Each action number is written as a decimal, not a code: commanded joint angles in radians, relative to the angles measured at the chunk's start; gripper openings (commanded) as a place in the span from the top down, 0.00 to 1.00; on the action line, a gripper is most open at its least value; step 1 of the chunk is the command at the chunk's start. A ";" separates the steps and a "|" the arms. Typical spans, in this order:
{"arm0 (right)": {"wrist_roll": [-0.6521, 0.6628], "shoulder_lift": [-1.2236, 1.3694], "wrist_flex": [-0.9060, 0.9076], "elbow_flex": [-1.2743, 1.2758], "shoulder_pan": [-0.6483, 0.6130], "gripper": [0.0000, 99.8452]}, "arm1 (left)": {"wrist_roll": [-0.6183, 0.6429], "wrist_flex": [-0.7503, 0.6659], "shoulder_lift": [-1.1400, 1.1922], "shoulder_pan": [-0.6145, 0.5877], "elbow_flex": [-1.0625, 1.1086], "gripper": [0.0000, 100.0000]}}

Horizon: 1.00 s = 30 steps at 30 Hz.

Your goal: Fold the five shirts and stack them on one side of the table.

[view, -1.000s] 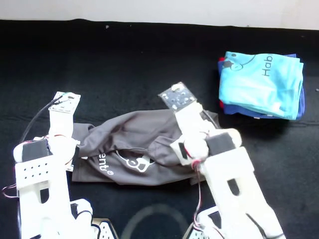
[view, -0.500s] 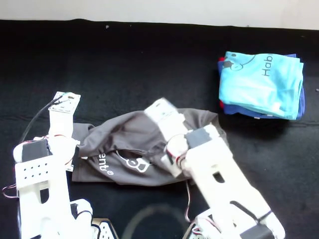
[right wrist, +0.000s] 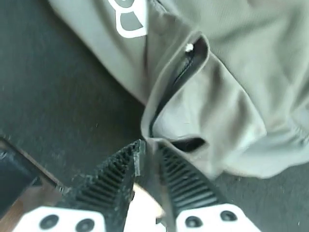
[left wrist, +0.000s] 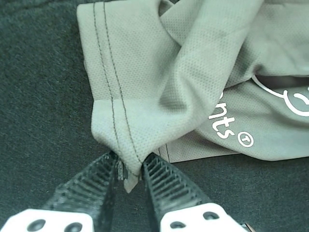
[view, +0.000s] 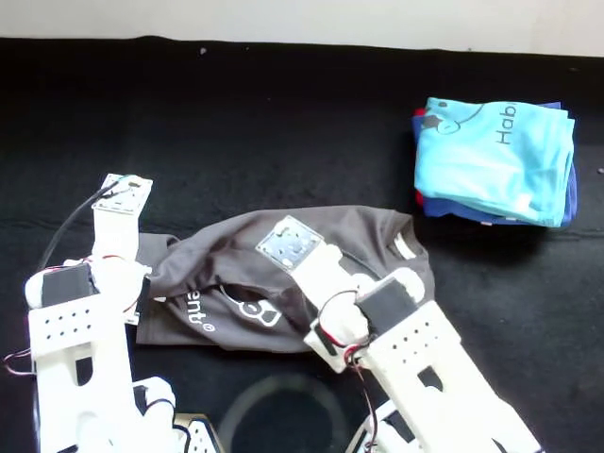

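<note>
A crumpled grey shirt (view: pixel 236 260) with white print lies in the middle of the black table. My left gripper (left wrist: pixel 129 170) is shut on a stitched hem corner of the grey shirt (left wrist: pixel 159 77) at its left end; the left arm (view: pixel 80 311) stands beside it. The right arm (view: pixel 377 316) reaches over the shirt's middle. My right gripper (right wrist: pixel 147 157) has its fingers close together, at a folded edge of the grey shirt (right wrist: pixel 227 82) near its front side. A stack of folded shirts (view: pixel 495 156), cyan on top of blue and red, sits at the back right.
The black cloth table (view: pixel 236 123) is bare behind the shirt and at the far left. A pale wall strip (view: pixel 302 19) borders the far edge. Bare black cloth (view: pixel 510 283) lies between the right arm and the stack.
The right arm has swung left from the shirt's right end to over its middle, uncovering the collar side. The left arm and its hold have not moved.
</note>
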 commanded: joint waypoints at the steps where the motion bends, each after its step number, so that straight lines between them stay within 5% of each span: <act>1: 0.000 -0.042 0.088 -0.133 0.012 0.84 | -0.011 -0.014 -0.021 -0.007 -0.010 0.99; 5: -0.003 -0.035 0.071 -0.216 0.064 0.84 | -0.011 -0.014 -0.021 -0.007 -0.010 0.99; 13: 0.002 0.111 -0.031 0.036 0.087 0.84 | -0.011 -0.014 -0.021 -0.010 -0.010 0.99; 30: 0.330 0.176 -0.097 0.259 0.045 0.84 | -0.011 -0.049 -0.019 -0.010 -0.010 0.99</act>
